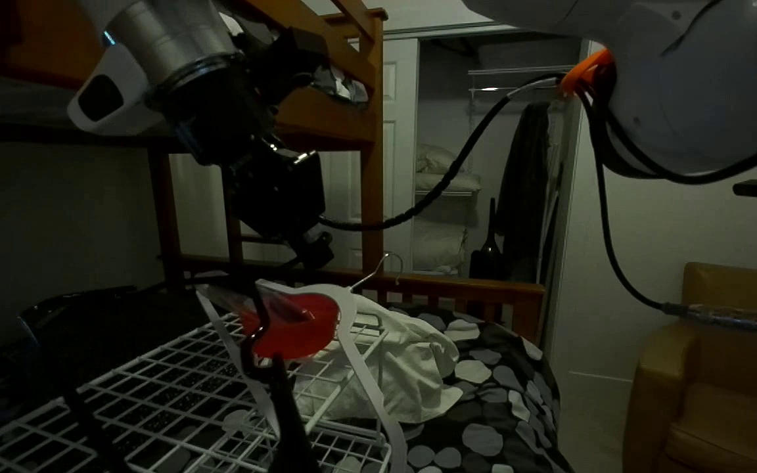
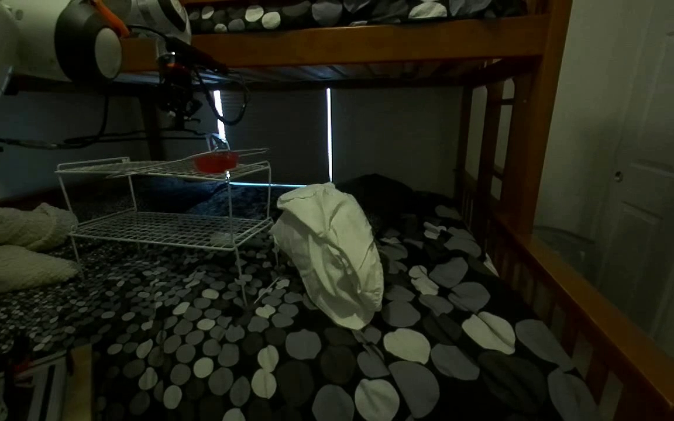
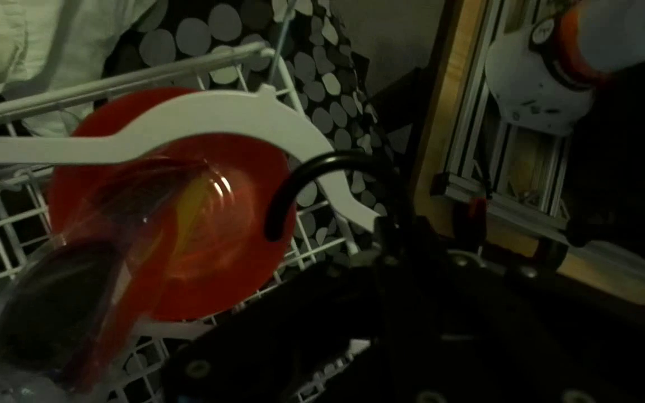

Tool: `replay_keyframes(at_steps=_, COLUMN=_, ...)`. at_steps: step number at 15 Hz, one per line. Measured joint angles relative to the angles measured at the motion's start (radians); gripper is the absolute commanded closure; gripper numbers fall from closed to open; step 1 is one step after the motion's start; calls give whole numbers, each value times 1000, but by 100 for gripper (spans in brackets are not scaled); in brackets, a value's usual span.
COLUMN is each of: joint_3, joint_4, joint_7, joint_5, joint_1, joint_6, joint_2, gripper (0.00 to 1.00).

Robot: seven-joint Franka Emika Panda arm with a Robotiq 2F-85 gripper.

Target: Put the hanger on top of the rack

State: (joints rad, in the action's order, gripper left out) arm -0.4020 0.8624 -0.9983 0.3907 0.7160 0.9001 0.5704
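In the wrist view my gripper (image 3: 398, 240) is shut on the hanger (image 3: 336, 160), whose glossy black hook curls up and left out of the jaws. The dark rod of the hanger (image 1: 290, 420) looms large and dim in an exterior view, so its full outline is hard to trace. The rack (image 2: 161, 228) is a white wire stand with two shelves on the bed. Above its upper shelf, in both exterior views, hang my gripper (image 1: 316, 255) and the hanger. In the wrist view the rack (image 3: 149, 78) lies below the hook, partly covered.
A white hanger (image 1: 355, 328) with a metal hook and a red disc (image 1: 303, 332) lie at the rack's top. A clear plastic bag (image 3: 65, 296) overlaps the disc. White cloth (image 2: 331, 251) sits beside the rack. The bunk-bed beam (image 2: 366, 45) runs overhead.
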Motion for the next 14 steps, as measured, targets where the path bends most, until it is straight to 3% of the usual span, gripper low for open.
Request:
replay_keyframes(at_steps=2, joint_3=26, joint_4=-1, joint_7=-54, joint_5=50, joint_1=32, joint_6=2, joint_2=2, gripper=98)
replay_keyframes(at_steps=3, joint_3=39, joint_4=-3, joint_7=-70, joint_5=68, joint_1=45, joint_6=4, joint_2=3, gripper=67)
replay_keyframes(at_steps=4, joint_3=52, joint_4=-5, joint_7=-84, joint_5=80, joint_1=56, joint_6=5, joint_2=4, gripper=66)
replay_keyframes(at_steps=6, joint_3=72, joint_4=-13, joint_7=-111, joint_5=91, joint_1=71, joint_6=5, joint_2=8, gripper=53)
replay_keyframes(at_steps=12, joint_3=103, joint_4=-42, joint_7=-170, joint_5=91, joint_1=86, joint_6=5, joint_2=25, gripper=5)
replay_keyframes(at_steps=14, joint_3=114, joint_4=-55, joint_7=-167, joint_5=91, joint_1=90, joint_6=3, joint_2=27, gripper=0)
